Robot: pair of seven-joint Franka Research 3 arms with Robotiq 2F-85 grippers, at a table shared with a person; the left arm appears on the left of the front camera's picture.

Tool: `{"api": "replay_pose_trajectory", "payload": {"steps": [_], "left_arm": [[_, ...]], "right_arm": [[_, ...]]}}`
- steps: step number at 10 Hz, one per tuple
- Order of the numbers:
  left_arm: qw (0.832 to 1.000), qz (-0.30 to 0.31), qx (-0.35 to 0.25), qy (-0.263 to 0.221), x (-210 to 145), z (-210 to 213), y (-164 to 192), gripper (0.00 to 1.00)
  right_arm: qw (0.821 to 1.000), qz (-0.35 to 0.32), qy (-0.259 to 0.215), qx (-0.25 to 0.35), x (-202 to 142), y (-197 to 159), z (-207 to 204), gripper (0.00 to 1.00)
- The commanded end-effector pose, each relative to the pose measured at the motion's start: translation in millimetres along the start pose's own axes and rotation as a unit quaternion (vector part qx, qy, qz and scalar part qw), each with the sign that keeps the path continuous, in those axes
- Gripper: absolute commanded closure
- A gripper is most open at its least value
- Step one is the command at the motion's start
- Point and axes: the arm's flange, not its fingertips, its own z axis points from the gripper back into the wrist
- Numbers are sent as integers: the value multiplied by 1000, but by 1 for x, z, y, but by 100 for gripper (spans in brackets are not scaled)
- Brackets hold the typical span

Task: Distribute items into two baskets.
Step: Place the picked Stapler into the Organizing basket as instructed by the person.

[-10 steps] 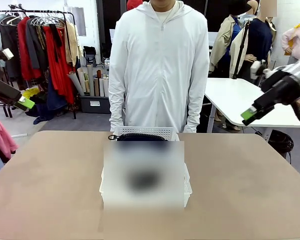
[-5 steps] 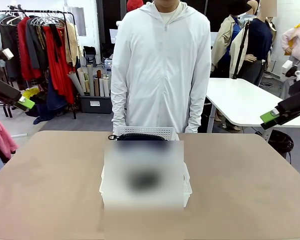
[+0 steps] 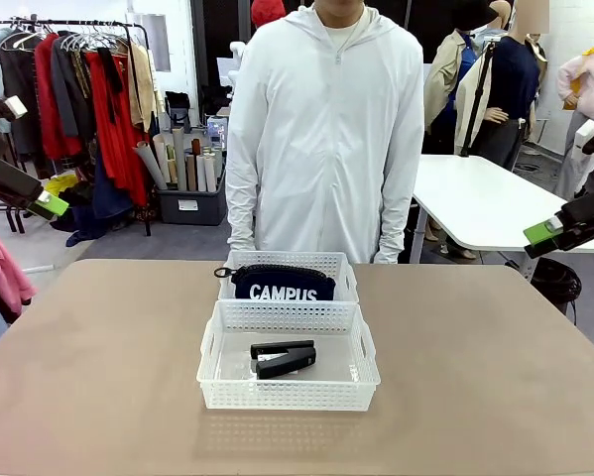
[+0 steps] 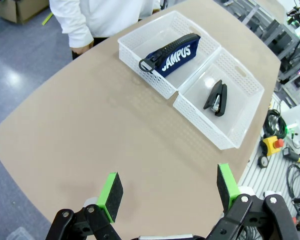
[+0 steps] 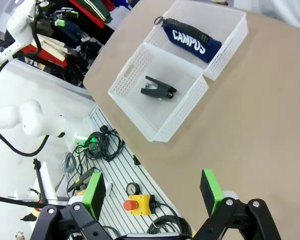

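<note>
Two white lattice baskets stand end to end at the table's middle. The far basket (image 3: 331, 265) holds the navy "CAMPUS" pouch (image 3: 283, 284); the near basket (image 3: 287, 382) holds the black stapler (image 3: 284, 359). Both show again in the wrist views: pouch (image 4: 172, 54) (image 5: 191, 39), stapler (image 4: 217, 97) (image 5: 159, 89), baskets (image 4: 139, 55) (image 4: 242, 112) (image 5: 230, 42) (image 5: 127, 82). My left gripper (image 3: 41, 203) (image 4: 167, 194) hangs open, high off the table's left side. My right gripper (image 3: 544, 233) (image 5: 152, 191) hangs open, high at the right. Both are empty and far from the baskets.
A person in a white hoodie (image 3: 321, 129) stands at the far edge behind the baskets, arms down. Bare tabletop (image 3: 88, 367) lies on both sides. A white table (image 3: 475, 203) stands behind right, a clothes rack (image 3: 78, 89) behind left.
My right gripper has swung away to the right and slightly down, off the table. The left arm has stayed still.
</note>
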Motion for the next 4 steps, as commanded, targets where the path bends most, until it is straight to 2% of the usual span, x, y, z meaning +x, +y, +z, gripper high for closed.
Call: {"api": "replay_pose_trajectory", "payload": {"steps": [1, 4], "left_arm": [[1000, 0, 1, 1, 1, 1, -1, 3], [1000, 0, 1, 1, 1, 1, -1, 3]], "right_arm": [[1000, 2, 4, 1, 4, -1, 1, 0], [1000, 2, 4, 1, 4, -1, 1, 0]]}}
